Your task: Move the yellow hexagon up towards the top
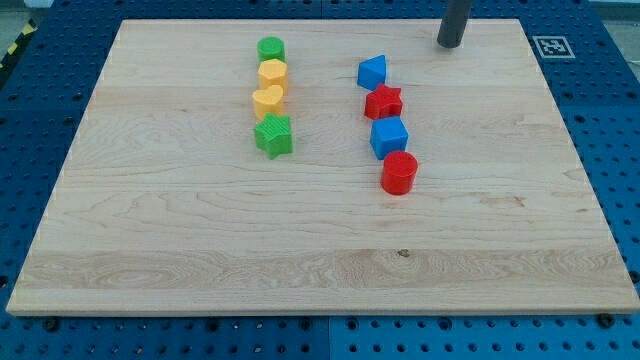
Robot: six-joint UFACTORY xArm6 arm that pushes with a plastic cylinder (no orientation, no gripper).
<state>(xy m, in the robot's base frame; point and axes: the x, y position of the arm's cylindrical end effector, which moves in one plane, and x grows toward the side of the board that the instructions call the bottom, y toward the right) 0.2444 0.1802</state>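
The yellow hexagon (273, 73) sits on the wooden board (200, 230) in a left column of blocks. A green cylinder (271, 48) touches it from above. A yellow heart (267, 100) is just below it, and a green star (273, 136) below that. My tip (449, 43) is a dark rod at the view's top right, far to the right of the yellow hexagon and touching no block.
A right column holds a blue triangular block (372, 72), a red star (383, 102), a blue cube (389, 137) and a red cylinder (399, 172). A fiducial marker (552, 46) is at the board's top right corner. Blue pegboard surrounds the board.
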